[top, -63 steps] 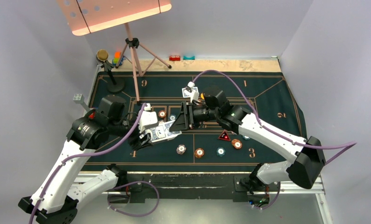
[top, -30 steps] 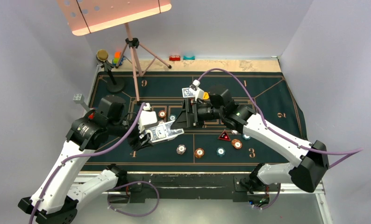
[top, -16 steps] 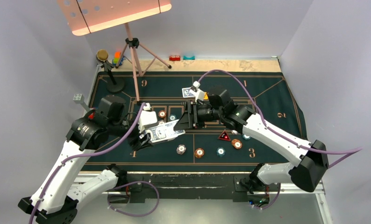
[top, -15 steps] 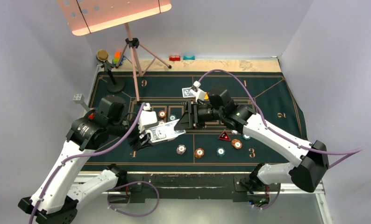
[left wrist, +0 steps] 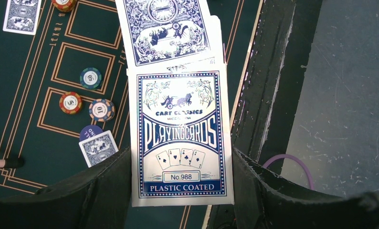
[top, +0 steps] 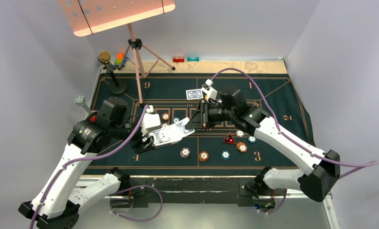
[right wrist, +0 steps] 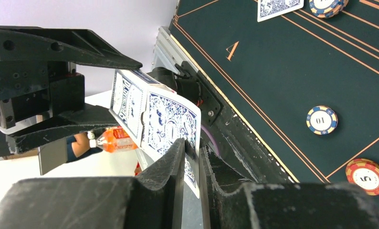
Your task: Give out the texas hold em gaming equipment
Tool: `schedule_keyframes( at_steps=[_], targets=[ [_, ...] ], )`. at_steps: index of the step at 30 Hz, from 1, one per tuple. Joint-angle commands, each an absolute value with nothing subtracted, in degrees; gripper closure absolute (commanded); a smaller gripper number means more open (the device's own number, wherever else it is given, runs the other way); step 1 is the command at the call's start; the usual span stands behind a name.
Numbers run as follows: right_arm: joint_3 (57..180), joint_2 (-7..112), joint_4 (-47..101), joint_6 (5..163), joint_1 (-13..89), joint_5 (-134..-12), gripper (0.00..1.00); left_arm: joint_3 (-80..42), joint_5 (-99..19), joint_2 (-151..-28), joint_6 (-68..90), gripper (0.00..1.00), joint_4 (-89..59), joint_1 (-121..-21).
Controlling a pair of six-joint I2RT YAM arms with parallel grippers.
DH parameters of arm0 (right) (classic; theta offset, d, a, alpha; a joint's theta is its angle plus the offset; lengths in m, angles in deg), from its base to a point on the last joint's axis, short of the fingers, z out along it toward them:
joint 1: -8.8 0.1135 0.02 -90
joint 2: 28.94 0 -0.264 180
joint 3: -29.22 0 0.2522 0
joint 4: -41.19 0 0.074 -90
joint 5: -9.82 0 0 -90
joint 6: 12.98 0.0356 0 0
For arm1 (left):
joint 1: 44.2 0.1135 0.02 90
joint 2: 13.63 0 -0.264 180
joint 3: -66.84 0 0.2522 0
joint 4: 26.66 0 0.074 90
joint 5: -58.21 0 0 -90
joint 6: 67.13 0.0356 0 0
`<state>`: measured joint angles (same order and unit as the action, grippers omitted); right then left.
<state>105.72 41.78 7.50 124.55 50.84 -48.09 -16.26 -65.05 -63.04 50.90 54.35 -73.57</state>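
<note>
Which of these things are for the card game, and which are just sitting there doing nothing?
For the game:
blue-and-white cardboard playing-card box
blue patterned-back playing card sticking out of that box
round striped poker chips
red triangular marker

Just lying about:
pink metal music stand
stacked colourful toy blocks
small grey block

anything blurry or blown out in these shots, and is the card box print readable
Left wrist view: the card box print is sharp and readable, with some glare on its upper middle; the left hand is dark either side of it. Right wrist view: the right hand is dark and soft up close, the card it pinches crisp. Top external view: even light, only the pink panel looks washed out.
</note>
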Motion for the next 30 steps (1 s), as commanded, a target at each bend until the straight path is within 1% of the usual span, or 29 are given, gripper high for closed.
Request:
schedule_keyframes(
  at_steps=[1, 9, 12, 16, 20, 23, 25, 30],
  targets=[
    [108.8, 38.84, 6.08, 123.48, 49.52, -49.09, 0.82, -18.94, -66.95, -62.1, 50.29, 1.0, 52.49, -73.38],
    [109.95, 35.05, 3.11, 122.88, 45.31, -47.27, 0.86, -18.77, -66.67, -61.97, 50.47, 1.0, 52.51, -73.37],
    [109.63, 32.85, 1.97, 122.89, 42.62, -46.28, 0.93, -18.58, -66.58, -62.0, 50.56, 1.0, 52.58, -73.32],
    [108.21, 30.24, -1.48, 120.98, 37.96, -45.43, 1.0, -18.54, -66.59, -61.9, 50.65, 1.0, 52.63, -73.38],
    [100.38, 29.22, 0.06, 120.1, 33.41, -43.78, 1.0, -19.0, -66.88, -61.93, 50.32, 1.0, 52.69, -73.38],
    [92.54, 30.75, 5.53, 120.37, 32.62, -44.19, 1.0, -19.29, -67.29, -61.9, 50.06, 1.0, 52.81, -73.36],
    [88.11, 33.45, 10.69, 120.35, 32.61, -45.12, 1.0, -19.55, -67.4, -61.96, 49.95, 1.0, 52.9, -73.38],
    [82.41, 41.33, 18.98, 118.68, 32.62, -47.77, 1.0, -19.7, -67.73, -61.86, 49.94, 1.0, 53.12, -73.38]
  ],
)
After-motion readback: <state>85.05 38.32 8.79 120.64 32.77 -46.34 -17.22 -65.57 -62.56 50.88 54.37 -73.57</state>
